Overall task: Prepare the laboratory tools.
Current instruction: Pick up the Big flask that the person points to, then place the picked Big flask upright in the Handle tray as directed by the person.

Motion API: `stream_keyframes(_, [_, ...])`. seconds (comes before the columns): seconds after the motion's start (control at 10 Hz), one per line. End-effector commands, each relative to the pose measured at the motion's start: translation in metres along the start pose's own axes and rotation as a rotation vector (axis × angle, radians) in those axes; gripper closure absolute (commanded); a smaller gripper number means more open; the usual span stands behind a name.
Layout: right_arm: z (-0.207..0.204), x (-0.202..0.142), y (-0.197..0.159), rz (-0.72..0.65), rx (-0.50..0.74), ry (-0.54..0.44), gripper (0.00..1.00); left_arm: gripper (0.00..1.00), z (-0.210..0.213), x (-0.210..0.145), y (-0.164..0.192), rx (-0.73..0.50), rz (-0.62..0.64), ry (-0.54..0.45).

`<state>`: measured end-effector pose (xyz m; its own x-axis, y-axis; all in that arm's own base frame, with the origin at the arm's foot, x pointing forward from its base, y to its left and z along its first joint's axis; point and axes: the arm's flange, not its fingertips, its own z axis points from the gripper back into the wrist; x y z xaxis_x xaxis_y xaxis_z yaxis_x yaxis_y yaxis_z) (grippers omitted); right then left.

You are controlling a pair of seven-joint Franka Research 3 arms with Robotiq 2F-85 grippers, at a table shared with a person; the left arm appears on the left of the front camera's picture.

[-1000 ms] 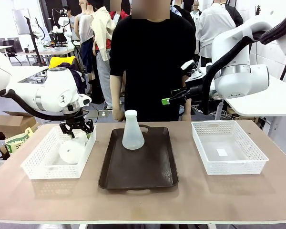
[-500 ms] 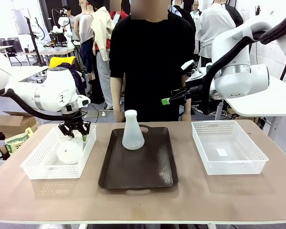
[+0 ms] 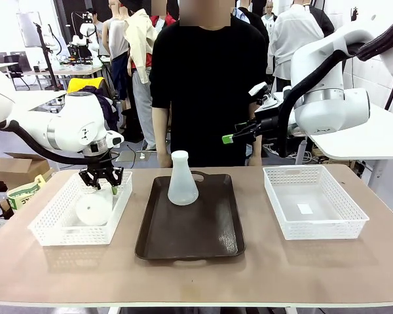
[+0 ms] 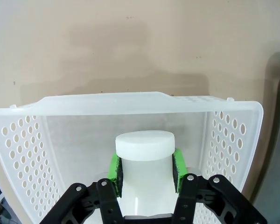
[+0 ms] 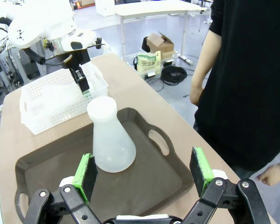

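Roughly halfway: one placed, one gripped.
A flask stands on the tray at frame centre; the left gripper is clamped on the neck of the second flask inside the basket at left; the right gripper gapes empty.

A tan table stands in an evenly lit, busy workshop. Beyond its left edge a cardboard box sits on the grey floor. A white desk stands past its right edge, and another white table stands farther back near clothed mannequins
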<state>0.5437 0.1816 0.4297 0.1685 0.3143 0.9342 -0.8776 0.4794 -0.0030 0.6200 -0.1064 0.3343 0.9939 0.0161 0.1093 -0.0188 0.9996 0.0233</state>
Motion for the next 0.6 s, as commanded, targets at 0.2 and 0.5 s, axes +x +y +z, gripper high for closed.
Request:
stream_keyframes(0.2, [-0.0028, 0.0022, -0.0028, 0.000, 0.007, 0.013, 0.00, 1.00, -0.0003, 0.0002, -0.0004, -0.004, -0.001, -0.011])
stream_keyframes(0.5, [-0.0028, 0.0022, -0.0028, 0.000, 0.007, 0.013, 0.00, 1.00, -0.0003, 0.0002, -0.0004, -0.004, -0.001, -0.011])
